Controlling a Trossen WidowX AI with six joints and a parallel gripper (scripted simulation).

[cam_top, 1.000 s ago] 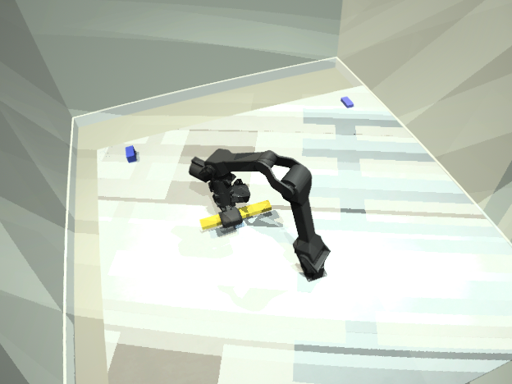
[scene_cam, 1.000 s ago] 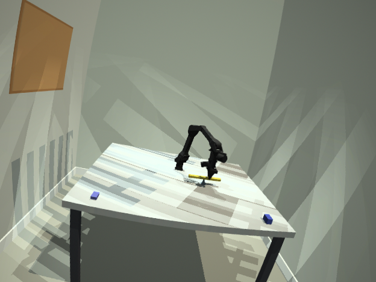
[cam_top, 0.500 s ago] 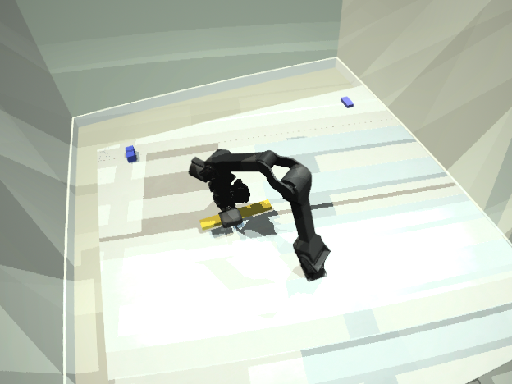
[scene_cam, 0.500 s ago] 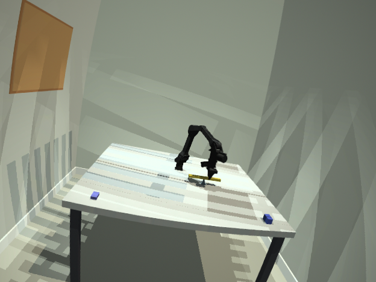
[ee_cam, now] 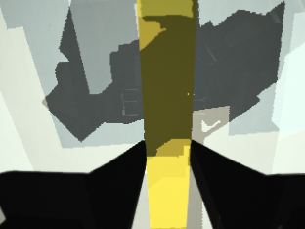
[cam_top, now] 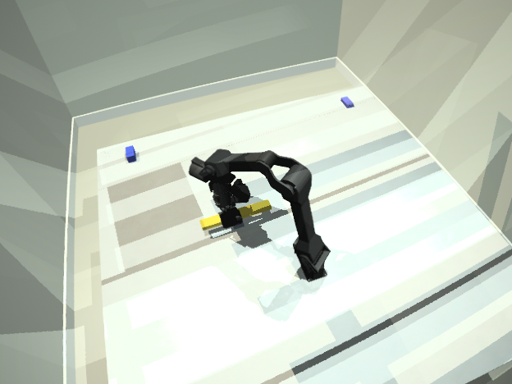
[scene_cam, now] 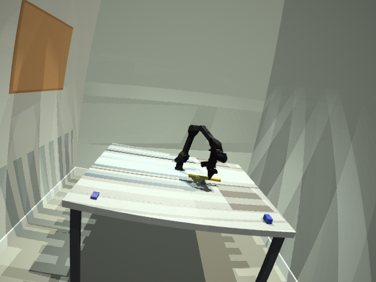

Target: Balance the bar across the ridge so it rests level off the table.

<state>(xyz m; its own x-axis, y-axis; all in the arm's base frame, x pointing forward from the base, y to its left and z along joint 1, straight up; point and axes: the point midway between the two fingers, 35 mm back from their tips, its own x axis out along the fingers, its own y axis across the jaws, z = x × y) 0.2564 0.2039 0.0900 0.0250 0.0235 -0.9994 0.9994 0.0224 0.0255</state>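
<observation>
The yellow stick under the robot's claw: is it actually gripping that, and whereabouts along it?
Yes. The gripper is shut on the yellow bar, pinching its two long sides somewhat off the middle, with more bar showing on one side.

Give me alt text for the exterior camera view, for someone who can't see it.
A black robot arm's end effector is shut on a yellow bar, holding it nearly level just above a striped table. Two small blue blocks sit near the table's front corners, and an orange panel hangs on the left wall.
</observation>
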